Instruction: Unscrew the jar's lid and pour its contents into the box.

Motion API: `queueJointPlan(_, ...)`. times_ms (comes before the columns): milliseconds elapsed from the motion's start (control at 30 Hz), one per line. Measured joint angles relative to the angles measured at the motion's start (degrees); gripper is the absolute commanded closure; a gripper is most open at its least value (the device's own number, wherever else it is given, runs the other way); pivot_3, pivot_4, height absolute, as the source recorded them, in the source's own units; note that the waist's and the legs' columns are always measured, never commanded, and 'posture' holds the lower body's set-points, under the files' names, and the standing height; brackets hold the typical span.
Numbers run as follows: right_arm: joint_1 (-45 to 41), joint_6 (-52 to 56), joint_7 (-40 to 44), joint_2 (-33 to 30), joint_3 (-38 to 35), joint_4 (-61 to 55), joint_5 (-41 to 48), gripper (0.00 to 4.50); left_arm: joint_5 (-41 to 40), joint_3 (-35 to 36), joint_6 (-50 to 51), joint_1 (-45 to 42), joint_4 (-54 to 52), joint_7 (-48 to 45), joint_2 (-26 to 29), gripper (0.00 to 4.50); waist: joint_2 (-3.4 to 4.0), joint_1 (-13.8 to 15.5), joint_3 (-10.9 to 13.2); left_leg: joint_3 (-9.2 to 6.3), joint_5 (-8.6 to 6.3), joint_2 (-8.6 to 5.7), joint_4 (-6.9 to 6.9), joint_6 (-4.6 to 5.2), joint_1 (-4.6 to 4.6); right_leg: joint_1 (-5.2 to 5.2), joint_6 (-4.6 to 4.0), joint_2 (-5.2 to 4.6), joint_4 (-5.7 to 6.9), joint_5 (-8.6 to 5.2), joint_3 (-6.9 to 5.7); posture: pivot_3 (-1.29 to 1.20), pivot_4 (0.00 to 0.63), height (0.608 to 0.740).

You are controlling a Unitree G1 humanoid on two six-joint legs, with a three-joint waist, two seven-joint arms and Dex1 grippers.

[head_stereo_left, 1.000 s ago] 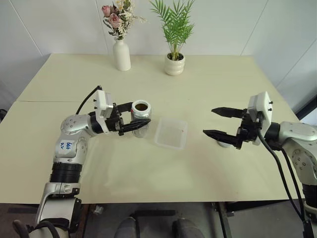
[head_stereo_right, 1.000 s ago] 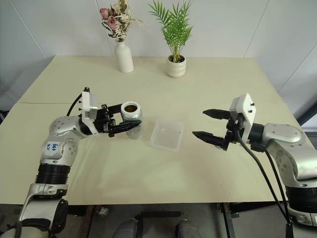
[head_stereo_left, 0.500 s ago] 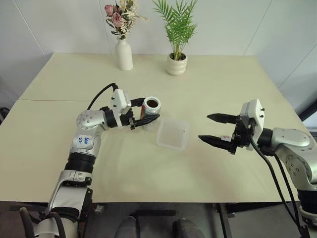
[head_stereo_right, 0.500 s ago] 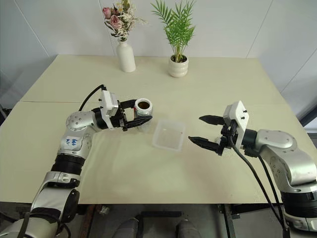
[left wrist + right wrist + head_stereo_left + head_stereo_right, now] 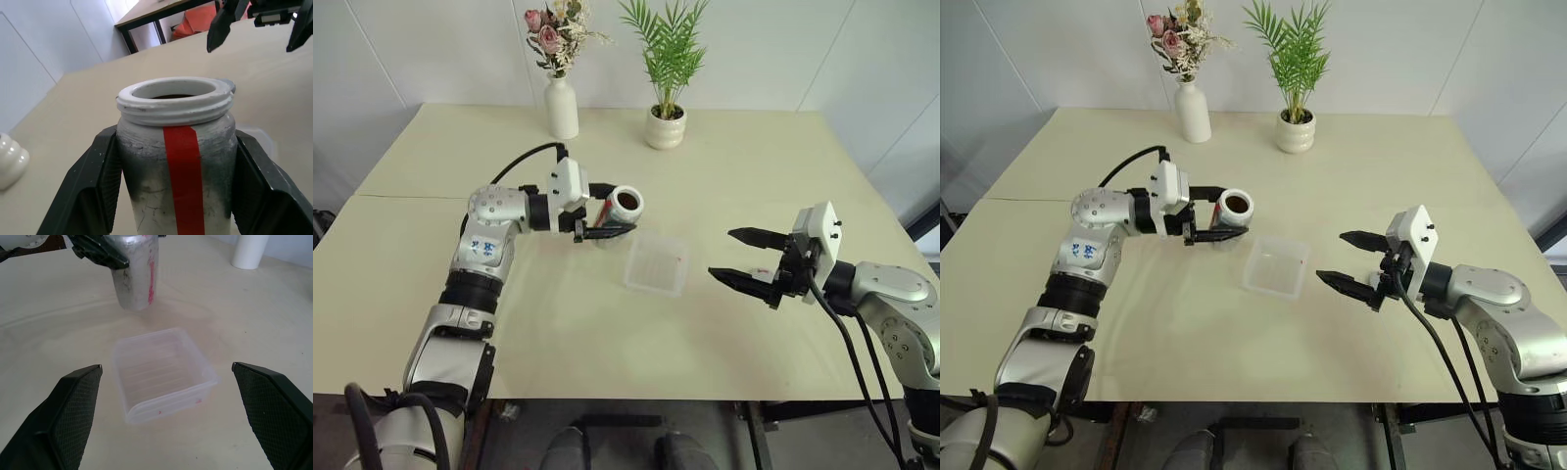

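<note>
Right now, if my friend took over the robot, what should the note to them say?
Left gripper: shut on the jar, held lifted off the table beside the box, its mouth open and tipped toward the box.
Right gripper: open, fingers spread, holding nothing, hovering on the far side of the box.
Done: the lid is off the jar; something grey, maybe the lid, peeks out behind the jar's rim in the left wrist view.
Contents: dark, still inside the jar. The box looks empty.
Left: bring the jar over the box and tip it until everything falls in.
</note>
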Motion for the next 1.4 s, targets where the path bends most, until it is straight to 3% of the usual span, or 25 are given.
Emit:
queueJointPlan(167, 0.9, 0.0, -1.6, 1.4, -0.2, -0.6, 0.2, 0.03, 9.6, -4.0, -12.1, -5.9, 8.8, 5.3, 0.3, 1.99, -0.01, 0.0, 0.0, 0.0, 0.0, 0.01, 0.01, 0.0, -0.01, -0.05, 0.0, 0.03, 0.03, 0.0, 0.02, 0.0, 0.15, 0.74)
queueJointPlan(300, 2.0, 0.0, -3.2, 2.2, -1.2, -1.3, 0.6, 0.03, 24.4, -9.5, -27.3, -13.8, 17.8, 19.4, 3.0, 1.99, -0.04, 0.1, 0.0, 0.02, -0.02, -0.02, 0.03, 0.03, -0.1, -0.08, 0.06, 0.02, -0.06, 0.03, 0.05, 0.0, 0.15, 0.74)
queueJointPlan(400, 3.4, 0.0, -5.0, 3.7, -2.9, -1.4, 1.4, 0.03, 44.0, -20.3, -38.4, -23.2, 21.9, 35.7, 5.4, 1.99, -0.1, 0.2, 0.1, 0.04, -0.05, -0.06, 0.01, 0.06, -0.18, -0.08, 0.14, 0.02, -0.21, 0.04, 0.1, 0.0, 0.15, 0.74)
queueJointPlan(533, 3.4, 0.0, -7.7, 5.4, -4.4, -1.5, 2.6, 0.03, 63.5, -33.8, -49.5, -34.0, 21.6, 52.0, 1.2, 1.99, -0.12, 1.2, 0.1, 0.22, -0.18, -0.15, 0.03, 0.16, -0.27, -0.05, 0.27, -0.02, -0.46, 0.03, 0.27, 0.0, 0.15, 0.74)
queueJointPlan(633, 3.4, 0.0, -8.9, 6.1, -4.6, -1.5, 3.0, 0.03, 72.5, -42.2, -53.0, -36.5, 22.2, 58.0, -1.7, 1.99, -0.13, 1.2, 0.1, 0.51, -0.18, -0.11, 0.01, 0.08, -0.28, -0.27, 0.32, 0.02, -0.34, 0.0, 0.54, 0.0, 0.15, 0.74)
queueJointPlan(767, 3.4, -1.2, -10.8, 8.0, -6.2, -1.2, 3.0, 0.03, 84.1, -51.9, -49.7, -40.3, 24.0, 59.9, -4.8, 1.99, -0.15, 1.0, 0.1, 0.71, -0.1, -0.08, 0.02, -0.03, -0.64, -0.9, 0.32, 0.06, -0.07, -0.01, 0.76, 0.0, 0.15, 0.74)
queueJointPlan(933, 3.3, -2.9, -11.8, 9.5, -6.4, -1.0, 2.8, 0.03, 87.8, -55.6, -49.2, -41.5, 24.0, 62.9, -8.1, 1.99, -0.14, 1.4, 0.1, 0.78, -0.06, -0.07, 0.14, -0.09, -0.87, -1.1, 0.36, 0.05, 0.01, -0.03, 0.83, 0.0, 0.15, 0.74)
queueJointPlan(1133, 3.3, -3.1, -12.1, 10.1, -6.3, -1.1, 2.9, 0.03, 86.6, -55.5, -48.5, -43.3, 26.8, 66.2, -11.9, 1.99, -0.14, 1.6, 0.1, 0.83, -0.08, -0.09, 0.32, -0.04, -0.86, -1.08, 0.38, 0.03, 0.11, -0.02, 0.88, 0.0, 0.15, 0.74)
queueJointPlan(1233, 3.2, -3.4, -12.1, 10.1, -6.5, -1.0, 2.8, 0.03, 82.5, -52.9, -48.3, -43.5, 31.2, 63.0, -12.7, 1.99, -0.14, 1.3, 0.1, 0.9, -0.06, -0.08, 0.32, -0.03, -0.75, -1.08, 0.38, 0.06, 0.25, -0.02, 0.97, 0.0, 0.15, 0.74)
queueJointPlan(1400, 2.6, -3.3, -11.9, 9.5, -6.4, -0.9, 3.0, 0.03, 65.6, -39.5, -47.7, -40.6, 38.7, 48.4, -10.8, 1.99, -0.11, 1.2, 0.1, 0.92, -0.03, -0.07, 0.32, -0.04, -0.69, -1.1, 0.37, 0.06, 0.39, -0.02, 0.96, 0.0, 0.15, 0.74)
